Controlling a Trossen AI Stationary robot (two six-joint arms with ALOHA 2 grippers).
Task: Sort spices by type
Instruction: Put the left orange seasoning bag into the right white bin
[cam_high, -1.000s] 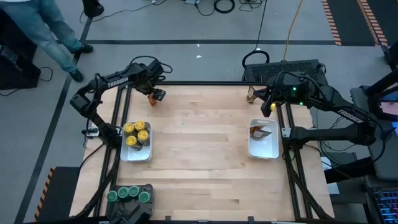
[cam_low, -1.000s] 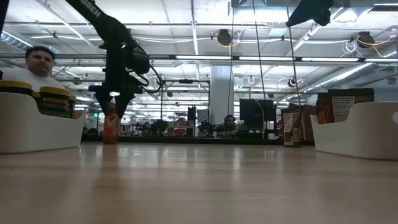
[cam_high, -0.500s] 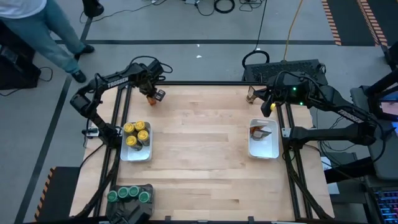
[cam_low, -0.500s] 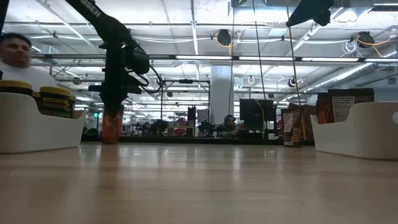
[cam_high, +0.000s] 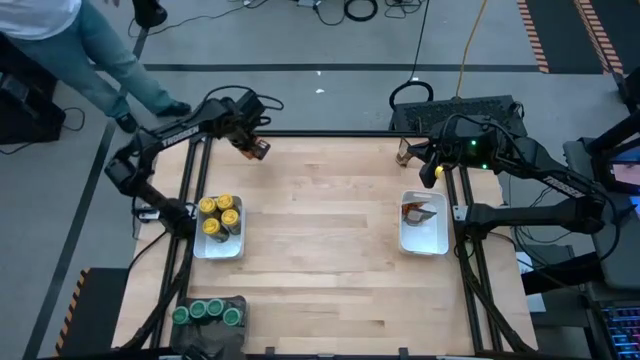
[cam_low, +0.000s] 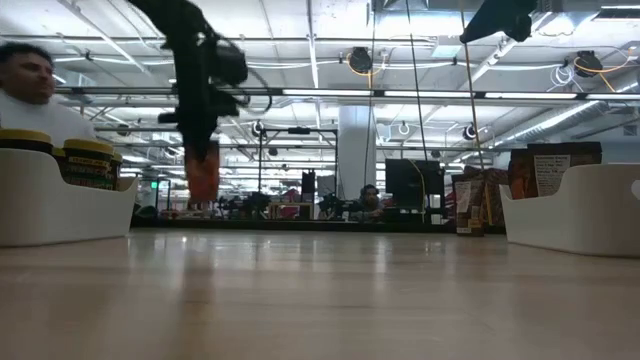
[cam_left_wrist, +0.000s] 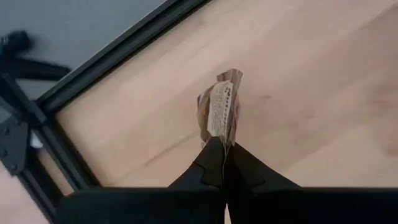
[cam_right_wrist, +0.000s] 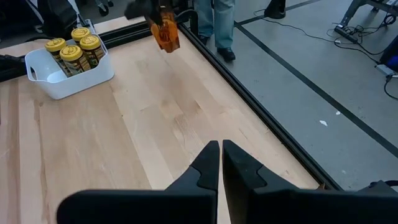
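- The left gripper (cam_high: 257, 149) hangs over the table's far left corner, its fingers pinched tight on a small brown-orange packet (cam_high: 262, 151).
- In the left wrist view, the packet (cam_left_wrist: 221, 114) sticks out past the closed fingertips (cam_left_wrist: 214, 163) with the wooden table (cam_left_wrist: 323, 87) beneath it, near the black frame rail (cam_left_wrist: 118, 53) that runs along the table's edge.
- In the low view, the packet (cam_low: 203, 172) hangs clear of the table top, held from above by the left gripper (cam_low: 201, 135).
- The right wrist view shows the same packet (cam_right_wrist: 165, 34) in the air beyond the white tray (cam_right_wrist: 68, 84) of yellow-lidded jars (cam_right_wrist: 81, 48).
- That white tray (cam_high: 218, 247) sits by the table's left edge and holds four jars with yellow lids (cam_high: 220, 214), standing upright and packed together.
- Four jars with green lids (cam_high: 208, 312) stand in a dark grey tray (cam_high: 238, 304) at the near left corner of the table.
- A second white tray (cam_high: 424, 243) sits by the table's right edge with brown-orange packets (cam_high: 420, 211) inside it.
- One more brown packet (cam_high: 404, 152) stands at the far right corner of the table, just beside the right arm.
- The right gripper (cam_right_wrist: 220, 154) waits over the far right part of the table with its fingers pressed together and nothing between them.
- A person in blue trousers (cam_high: 120, 65) stands on the floor beyond the far left corner.
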